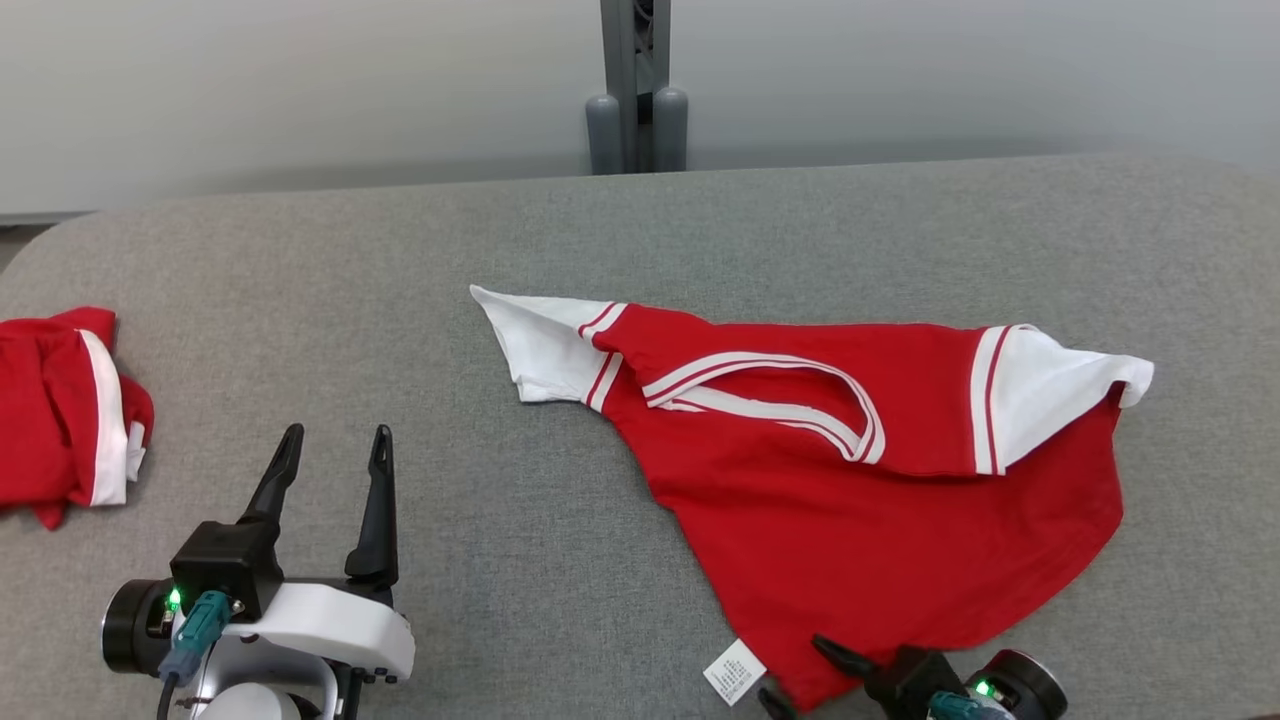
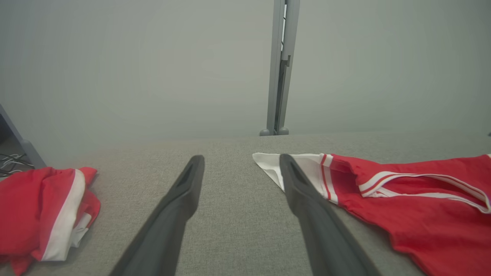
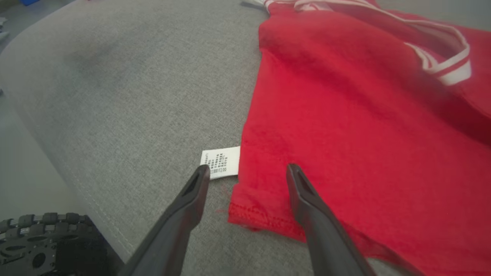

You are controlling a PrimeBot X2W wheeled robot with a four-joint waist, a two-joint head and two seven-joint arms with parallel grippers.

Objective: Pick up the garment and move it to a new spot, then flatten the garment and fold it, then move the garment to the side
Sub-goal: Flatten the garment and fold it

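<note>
The garment (image 1: 850, 500) is a red shirt with white sleeves and a white-striped neckline, spread unevenly on the grey table, its top edge folded over. Its white care label (image 1: 734, 670) sticks out at the near corner. My right gripper (image 1: 792, 668) is open at that corner; in the right wrist view its fingertips (image 3: 248, 168) straddle the hem of the garment (image 3: 364, 134) beside the label (image 3: 221, 162). My left gripper (image 1: 335, 445) is open over bare table, left of the shirt. In the left wrist view this gripper (image 2: 241, 158) points toward the garment's (image 2: 422, 214) white sleeve.
A second red and white garment (image 1: 60, 415) lies bunched at the table's left edge, also in the left wrist view (image 2: 42, 214). A grey post (image 1: 637, 90) stands behind the grey fabric-covered table (image 1: 400, 250). A black tyre (image 3: 42, 241) sits below the table's near edge.
</note>
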